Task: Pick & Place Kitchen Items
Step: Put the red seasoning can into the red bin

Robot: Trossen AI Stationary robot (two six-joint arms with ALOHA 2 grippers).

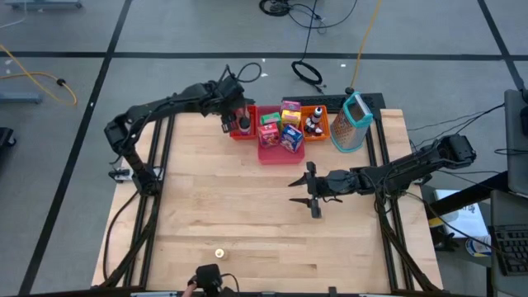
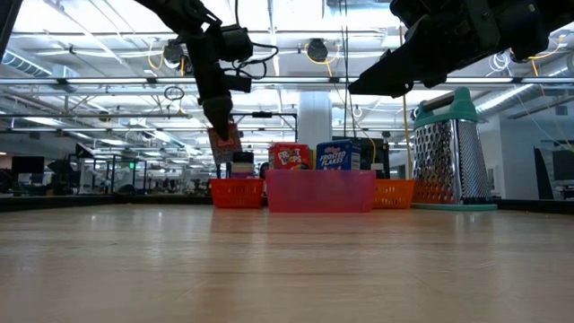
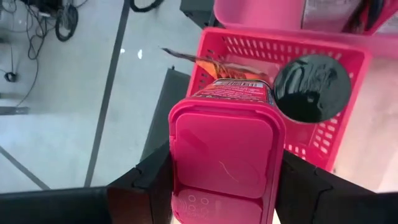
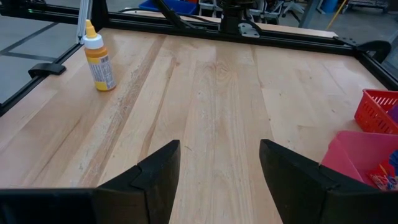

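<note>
The left gripper (image 1: 233,118) is at the far edge of the light wooden table (image 1: 247,214), above the small red slotted plastic tray (image 1: 238,132) at the left end of the tray row. Its fingers (image 3: 146,180) are closed on the flat sides of a pink-red plastic container with a flip lid (image 3: 227,158). The container's long axis runs straight out from the fingers, lid end toward the wrist camera, label end toward the red tray. In the low view it hangs upright and clear above the tray (image 2: 224,141). A round dark-capped shaker (image 3: 312,89) stands inside the same tray, just beside the held container.

The pink plastic tray (image 1: 270,153) sits next to the red one and holds upright small cereal boxes, red (image 2: 289,156) and blue (image 2: 333,155). The orange plastic tray (image 1: 323,130) follows it and holds little bottles (image 1: 313,124). A metal box grater with a teal handle (image 1: 353,122) stands near the far right corner.

The right gripper (image 1: 313,196) hovers over the middle of the table, right of centre, fingers (image 4: 155,171) apart and holding nothing.

A small yellow squeeze bottle with an orange label (image 4: 99,57) stands upright near the near edge, left of centre, nozzle up, well apart from the trays.
</note>
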